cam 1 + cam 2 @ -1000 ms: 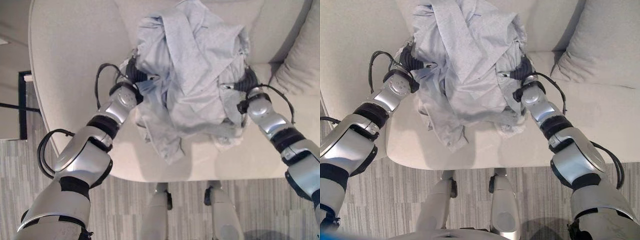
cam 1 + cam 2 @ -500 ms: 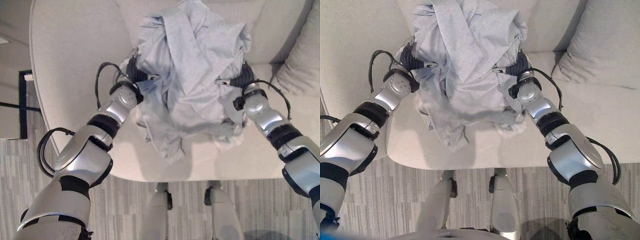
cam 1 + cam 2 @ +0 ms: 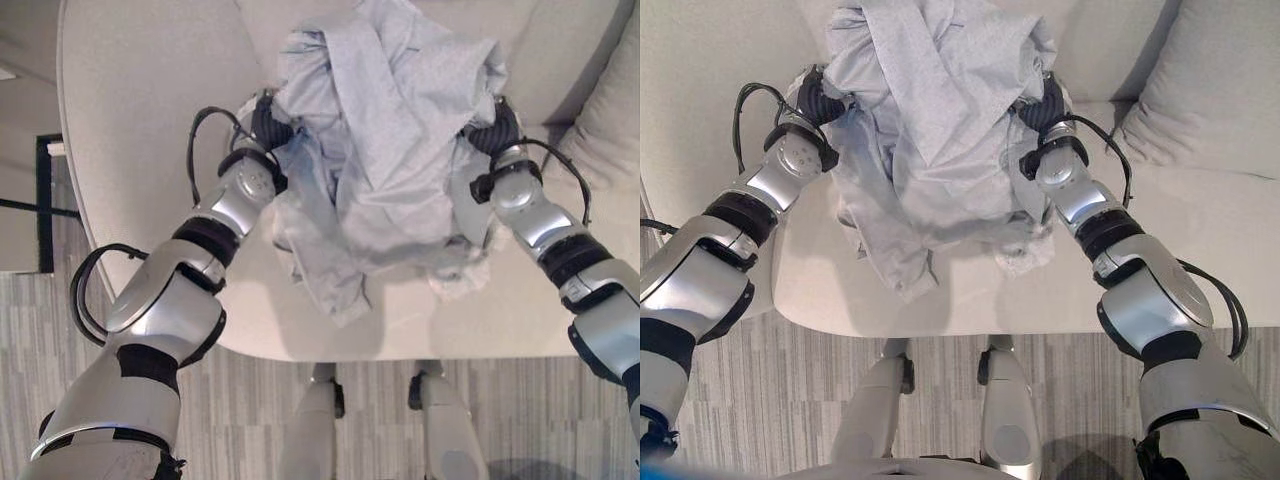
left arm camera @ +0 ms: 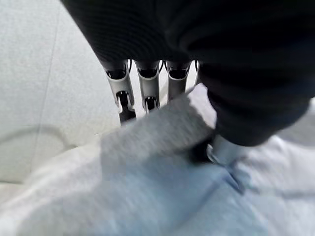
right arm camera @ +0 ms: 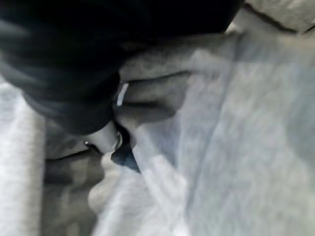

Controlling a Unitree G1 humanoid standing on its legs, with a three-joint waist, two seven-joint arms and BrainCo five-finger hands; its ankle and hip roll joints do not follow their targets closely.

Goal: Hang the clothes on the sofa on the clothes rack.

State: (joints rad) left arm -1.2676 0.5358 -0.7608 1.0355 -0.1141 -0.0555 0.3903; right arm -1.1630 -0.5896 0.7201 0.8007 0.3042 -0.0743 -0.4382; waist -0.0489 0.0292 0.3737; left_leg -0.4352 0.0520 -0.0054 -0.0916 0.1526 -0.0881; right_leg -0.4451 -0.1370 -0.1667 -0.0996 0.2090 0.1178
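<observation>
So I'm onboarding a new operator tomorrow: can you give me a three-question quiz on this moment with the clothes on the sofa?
1. True or false: the light grey garment is bunched up between the two hands.
2. Multiple choice: the cushion lies a) on the floor, b) on the sofa at the robot's right, c) on top of the garment.
3. Short answer: in the left wrist view, how do the left hand and the cloth stand?

Key
1. True; the right hand is at its other side, fingers hidden in cloth.
2. b
3. The fingers reach under a fold and the thumb is on top of it: a pinch.
</observation>
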